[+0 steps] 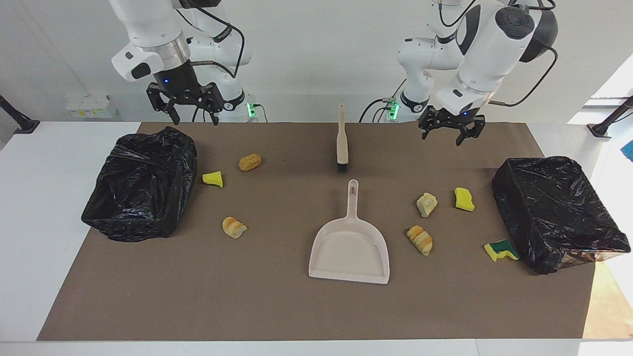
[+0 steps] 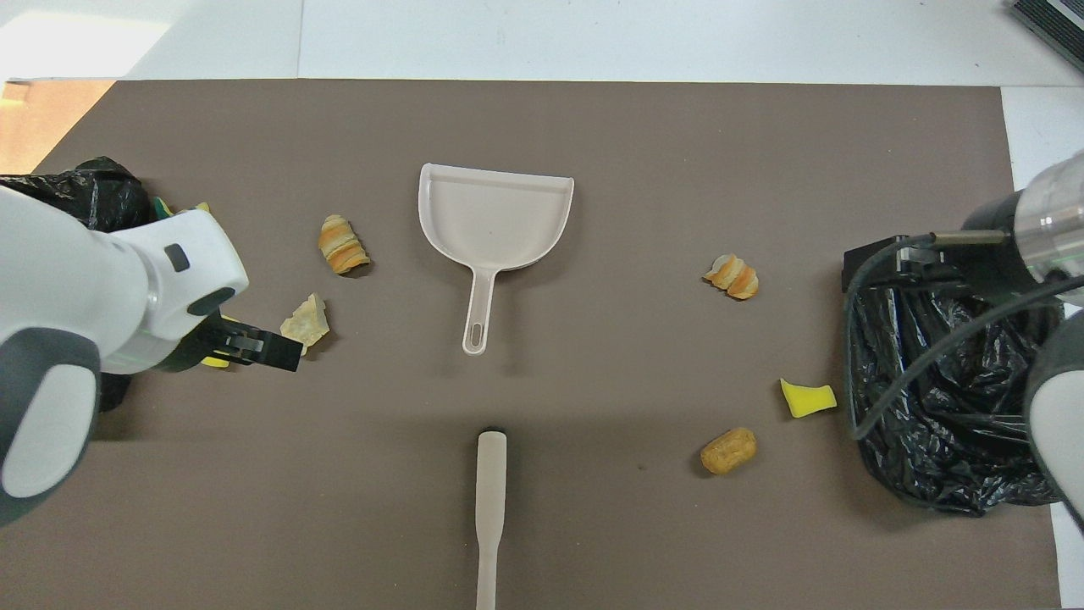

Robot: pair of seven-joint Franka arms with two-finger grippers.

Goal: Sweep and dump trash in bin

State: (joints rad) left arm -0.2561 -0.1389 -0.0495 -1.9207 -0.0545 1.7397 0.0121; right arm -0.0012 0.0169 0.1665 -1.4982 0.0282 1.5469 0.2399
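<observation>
Facing view shows my left tool spread and empty above the surface, with the brush lying handle-toward-me, the dustpan just farther out, and trash scattered either side.

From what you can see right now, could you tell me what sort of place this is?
Probably a robotics lab set up for a cleaning exercise: two white arms over a brown mat, staged trash scraps, a dustpan and bag-lined bins.
</observation>
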